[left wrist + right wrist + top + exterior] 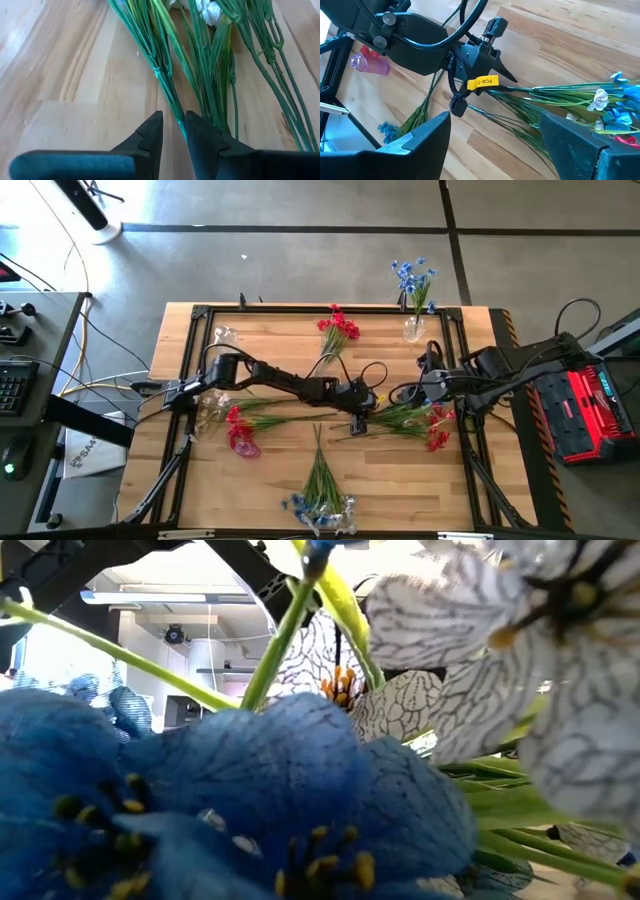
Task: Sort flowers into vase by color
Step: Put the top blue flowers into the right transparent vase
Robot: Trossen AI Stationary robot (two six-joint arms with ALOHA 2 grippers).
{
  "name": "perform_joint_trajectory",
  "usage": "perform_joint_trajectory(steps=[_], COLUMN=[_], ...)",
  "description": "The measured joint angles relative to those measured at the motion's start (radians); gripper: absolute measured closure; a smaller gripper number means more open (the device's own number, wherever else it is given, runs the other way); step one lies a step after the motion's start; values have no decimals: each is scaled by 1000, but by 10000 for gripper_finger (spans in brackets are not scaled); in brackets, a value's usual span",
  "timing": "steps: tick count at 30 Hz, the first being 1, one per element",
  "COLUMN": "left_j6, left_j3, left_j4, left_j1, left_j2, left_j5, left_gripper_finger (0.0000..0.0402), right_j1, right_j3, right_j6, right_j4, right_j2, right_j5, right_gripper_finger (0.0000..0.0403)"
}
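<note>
A mixed bunch of flowers (408,420) lies flat on the table right of centre, its red and blue blossoms (620,107) toward the right edge. My left gripper (358,423) (174,120) is low over the bunch's stem ends. It is open only narrowly, and one green stem end (178,122) runs into the gap. My right gripper (428,385) (495,142) hangs wide open above the same stems (535,100). Blue flowers (411,278) stand in a clear vase (413,330) at the far edge. A red bunch (338,328) lies far of centre. My left gripper has its fingers (155,130) on either side of the stem end (178,122), coming in low along the stems. I cannot tell whether they touch it. The bunch lies on the table.
Red flowers lie with a pink vase (244,445) left of centre, and pale sprigs (210,412) beside them. A blue and white bunch (320,502) at the near edge fills the low view (250,810). A black frame (190,380) rims the table.
</note>
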Motion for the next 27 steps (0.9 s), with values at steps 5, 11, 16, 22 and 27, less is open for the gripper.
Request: perform_joint_trajectory(steps=[5,11,16,22,27], left_j6=[-67,-55,-54,-55,-61], left_j3=[-4,-5,-5,-5,-5], left_j4=[-17,2,16,37,87], left_j1=[7,9,8,8,8], left_j2=[-21,-29,-21,-23,-27], left_j5=[-15,-27,-27,-26,-18], left_gripper_finger=[334,334,334,334,334], right_j1=[0,0,0,0,0], right_j3=[0,0,0,0,0], right_j6=[4,4,12,21,39], right_j4=[-3,-3,-6,-15,-16], right_j2=[0,0,0,0,0], right_j5=[-2,-2,-5,-14,-14], right_gripper_finger=[112,112,112,112,112])
